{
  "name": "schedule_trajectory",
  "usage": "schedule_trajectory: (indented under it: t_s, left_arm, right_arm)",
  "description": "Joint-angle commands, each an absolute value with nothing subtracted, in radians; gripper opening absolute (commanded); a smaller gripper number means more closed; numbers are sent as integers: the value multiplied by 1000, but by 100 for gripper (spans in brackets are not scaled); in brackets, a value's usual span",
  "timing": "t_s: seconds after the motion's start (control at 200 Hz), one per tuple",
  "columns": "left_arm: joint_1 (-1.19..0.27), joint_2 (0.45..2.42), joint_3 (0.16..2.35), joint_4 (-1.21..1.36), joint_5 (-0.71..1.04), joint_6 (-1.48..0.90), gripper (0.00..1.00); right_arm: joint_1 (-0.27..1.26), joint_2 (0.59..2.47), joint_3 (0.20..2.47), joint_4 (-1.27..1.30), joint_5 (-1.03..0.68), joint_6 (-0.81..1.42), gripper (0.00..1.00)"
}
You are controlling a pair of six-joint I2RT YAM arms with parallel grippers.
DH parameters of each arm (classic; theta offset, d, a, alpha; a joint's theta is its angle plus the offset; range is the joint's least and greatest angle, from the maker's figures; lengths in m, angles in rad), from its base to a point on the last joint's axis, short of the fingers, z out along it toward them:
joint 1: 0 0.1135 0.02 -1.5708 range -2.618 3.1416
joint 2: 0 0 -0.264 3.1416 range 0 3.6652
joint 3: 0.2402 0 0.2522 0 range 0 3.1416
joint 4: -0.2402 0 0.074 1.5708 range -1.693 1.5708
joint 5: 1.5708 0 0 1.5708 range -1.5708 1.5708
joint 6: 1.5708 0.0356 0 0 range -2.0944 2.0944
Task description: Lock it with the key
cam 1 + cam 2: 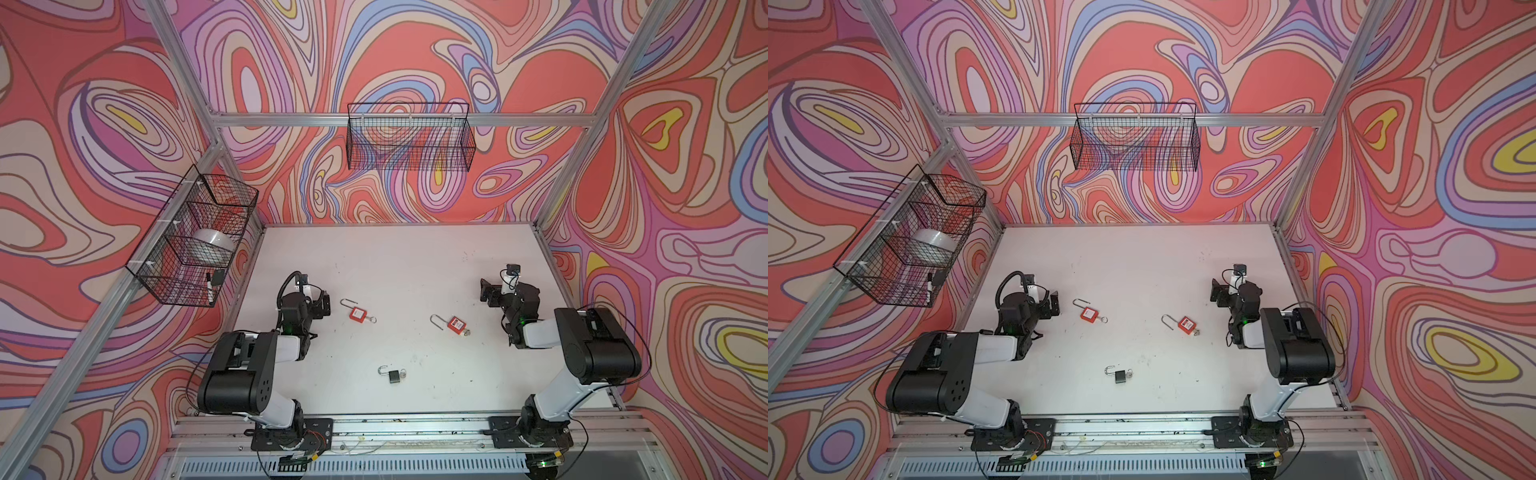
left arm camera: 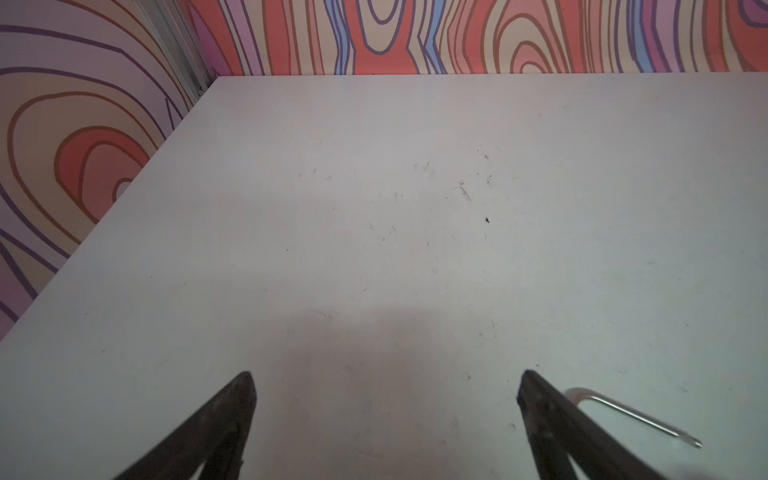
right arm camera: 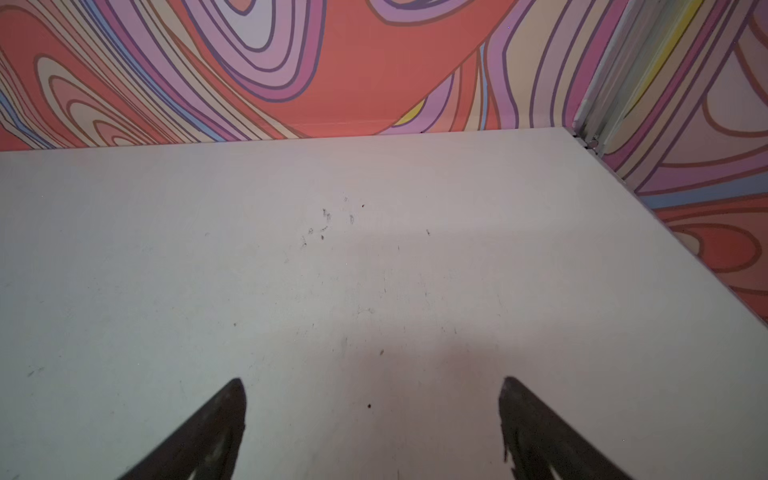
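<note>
Hovering empty with jaws spread wide, the left pincer [image 2: 386,386] and right pincer [image 3: 372,388] flank open-shackled locks on the worktop [image 1: 415,266]: red padlock [image 1: 356,313], second red padlock [image 1: 455,324], black padlock [image 1: 394,376]. Pressing a shackle [image 1: 346,303] shut could skid the lock or jar its key [image 1: 372,319].

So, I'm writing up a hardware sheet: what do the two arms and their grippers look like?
Both arms match: boxy black joint housings joined by white links, with thin black cables looping alongside. The left arm has a ribbed black hose near its wrist, unlike the right arm. The left gripper and right gripper have dark, tapering fingers.
</note>
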State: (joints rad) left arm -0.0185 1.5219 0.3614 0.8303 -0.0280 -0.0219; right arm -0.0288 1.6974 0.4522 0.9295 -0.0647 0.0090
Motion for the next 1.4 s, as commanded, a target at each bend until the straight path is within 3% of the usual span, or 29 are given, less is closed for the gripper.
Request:
schedule_trajectory:
  t_s: [0.0, 1.026, 1.092, 1.267, 1.397]
  left_arm:
    - [-25, 1541, 378, 883, -41, 2, 100]
    - [-27, 1519, 382, 862, -45, 5, 100]
    - [-40, 1474, 394, 811, -103, 1, 100]
    - [-120, 1301, 475, 530, -289, 5, 100]
    - [-166, 1192, 568, 285, -318, -86, 100]
  right_arm:
    - [-37, 1710, 468, 956, -72, 21, 98]
    - [-38, 1703, 466, 960, -89, 15, 98]
    - [-31, 1656, 477, 904, -124, -8, 98]
    - [87, 1441, 547, 603, -83, -76, 98]
    - [311, 1381, 601, 483, -61, -111, 98]
